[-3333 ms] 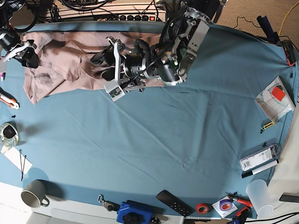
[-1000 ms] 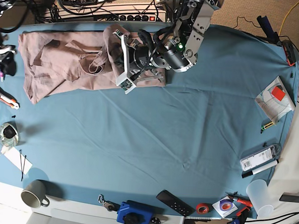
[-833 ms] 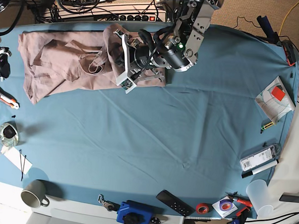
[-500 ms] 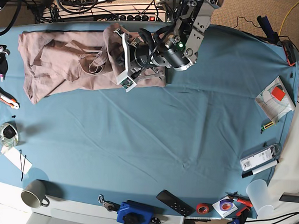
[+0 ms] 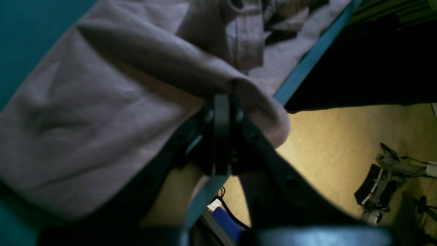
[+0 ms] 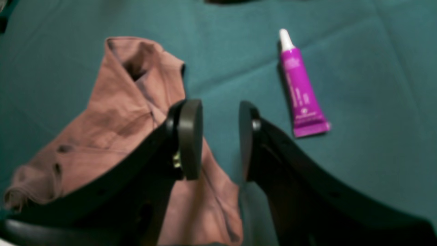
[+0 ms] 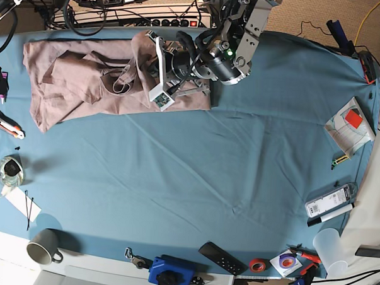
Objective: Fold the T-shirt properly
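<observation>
Two arms differ: the left gripper (image 5: 222,102) has its jaws clamped on the T-shirt (image 7: 85,81) at the worktop's (image 7: 195,174) far edge; the right gripper's (image 6: 215,136) jaws stand apart, holding nothing.

Blue-covered table (image 7: 194,180), tan carpet floor (image 7: 321,16)

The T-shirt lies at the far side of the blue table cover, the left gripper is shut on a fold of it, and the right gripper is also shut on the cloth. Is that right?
Not quite. The T-shirt and the left gripper are as you say, but the right gripper is open and holds nothing; the right wrist view shows its jaws apart above the shirt's edge, near a purple tube.
</observation>
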Available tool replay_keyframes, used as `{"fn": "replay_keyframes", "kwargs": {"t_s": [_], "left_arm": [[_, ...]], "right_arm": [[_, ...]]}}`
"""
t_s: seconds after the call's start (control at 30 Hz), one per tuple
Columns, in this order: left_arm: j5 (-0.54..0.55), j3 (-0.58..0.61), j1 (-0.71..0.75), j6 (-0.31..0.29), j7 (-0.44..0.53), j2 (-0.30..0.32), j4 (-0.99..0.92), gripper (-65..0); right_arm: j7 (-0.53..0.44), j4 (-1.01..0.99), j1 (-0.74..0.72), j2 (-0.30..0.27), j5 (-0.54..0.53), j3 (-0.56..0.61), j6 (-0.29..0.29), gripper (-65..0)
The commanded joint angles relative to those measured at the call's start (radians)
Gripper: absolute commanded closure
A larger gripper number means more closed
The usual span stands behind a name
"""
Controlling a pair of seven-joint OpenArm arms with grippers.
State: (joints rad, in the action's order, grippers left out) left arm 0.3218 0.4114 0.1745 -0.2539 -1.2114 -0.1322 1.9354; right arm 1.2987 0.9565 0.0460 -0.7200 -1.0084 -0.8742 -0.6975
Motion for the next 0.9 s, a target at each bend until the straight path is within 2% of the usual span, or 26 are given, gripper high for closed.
{"fn": "replay_keyframes", "kwargs": {"t_s": [0.0, 0.1, 0.3, 0.43, 0.57, 0.7, 0.87], "left_arm": [[0.015, 0.005, -0.006, 0.002, 0.015, -0.025, 0.018, 0.0], [0.015, 0.005, -0.006, 0.002, 0.015, -0.025, 0.018, 0.0], [0.015, 0.005, -0.006, 0.002, 0.014, -0.025, 0.018, 0.0], [0.015, 0.005, -0.006, 0.002, 0.014, -0.025, 0.018, 0.0], [0.015, 0.005, -0.006, 0.002, 0.016, -0.025, 0.018, 0.0], [0.014, 0.005, -0.006, -0.005, 0.026, -0.025, 0.018, 0.0], [0.015, 0.005, -0.006, -0.009, 0.030, -0.025, 0.018, 0.0]], "right_arm": [[-0.010, -0.017, -0.018, -0.052, -0.025, 0.026, -0.001, -18.7], [-0.012, -0.067, -0.042, -0.066, -0.024, 0.136, -0.001, -18.7], [-0.023, -0.072, -0.048, -0.037, -0.023, 0.289, -0.001, -18.7], [-0.011, -0.072, -0.048, 0.003, -0.024, 0.298, -0.001, -18.7], [0.098, -0.072, -0.048, 0.048, -0.064, 0.298, -0.001, -18.7], [0.098, -0.072, -0.040, 0.075, -0.147, 0.298, -0.001, -18.7], [0.098, -0.072, -0.040, 0.084, -0.154, 0.298, -0.001, -18.7]]}}
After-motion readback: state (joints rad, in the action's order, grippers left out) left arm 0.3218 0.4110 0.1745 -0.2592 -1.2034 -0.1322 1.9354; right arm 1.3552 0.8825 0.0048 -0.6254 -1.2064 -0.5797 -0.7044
